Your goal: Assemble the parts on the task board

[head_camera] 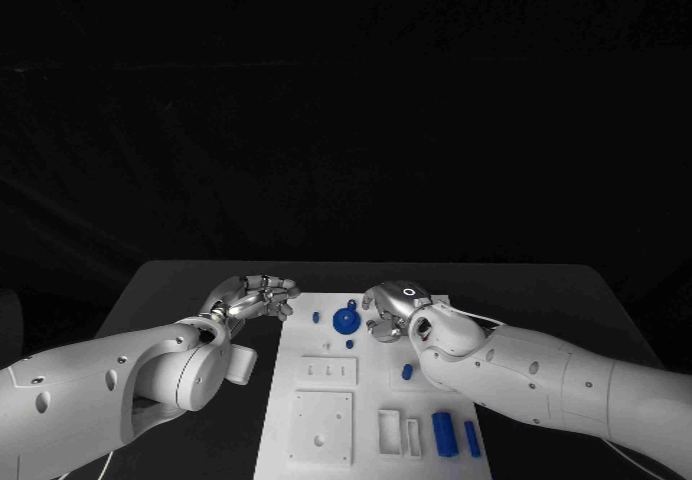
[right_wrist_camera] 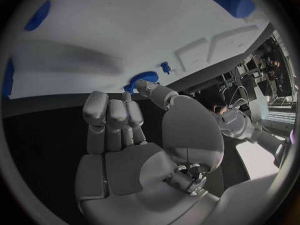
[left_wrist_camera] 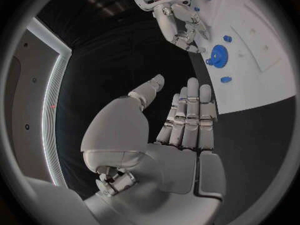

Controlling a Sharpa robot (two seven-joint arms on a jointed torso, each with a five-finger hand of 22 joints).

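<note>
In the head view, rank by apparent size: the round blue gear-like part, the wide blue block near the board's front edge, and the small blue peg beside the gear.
Largest to smallest:
1. wide blue block
2. round blue gear-like part, close in size, so unsure
3. small blue peg

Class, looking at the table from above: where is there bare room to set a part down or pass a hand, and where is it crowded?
Bare black table lies right of the white board, and a wide strip beyond it. The board's far end is crowded: the left hand and right hand flank the blue gear. Blue blocks fill the near right corner.
</note>
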